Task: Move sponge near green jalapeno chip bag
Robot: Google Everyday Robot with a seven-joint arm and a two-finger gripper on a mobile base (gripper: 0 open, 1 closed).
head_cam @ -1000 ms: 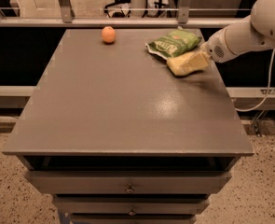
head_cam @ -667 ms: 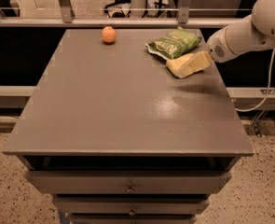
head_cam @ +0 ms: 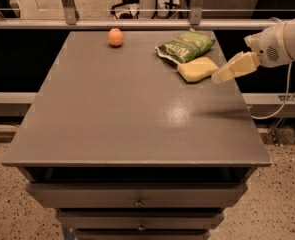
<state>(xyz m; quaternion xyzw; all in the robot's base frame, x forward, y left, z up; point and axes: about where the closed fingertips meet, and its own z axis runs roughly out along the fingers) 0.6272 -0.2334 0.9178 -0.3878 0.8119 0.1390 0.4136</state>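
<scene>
The pale yellow sponge [head_cam: 197,69] lies flat on the grey table [head_cam: 137,114] at its back right. It sits just in front of the green jalapeno chip bag [head_cam: 185,46] and is touching or almost touching the bag's near edge. My gripper [head_cam: 221,76] is to the right of the sponge, just above the table's right edge. It is open, empty, and a short gap away from the sponge. The white arm [head_cam: 282,39] reaches in from the right.
A small round orange fruit [head_cam: 115,37] sits at the back of the table, left of the bag. A metal railing [head_cam: 137,23] runs behind the table. Drawers [head_cam: 137,200] are below the front edge.
The gripper has drawn back to the right. The sponge now rests on the table beside the chip bag.
</scene>
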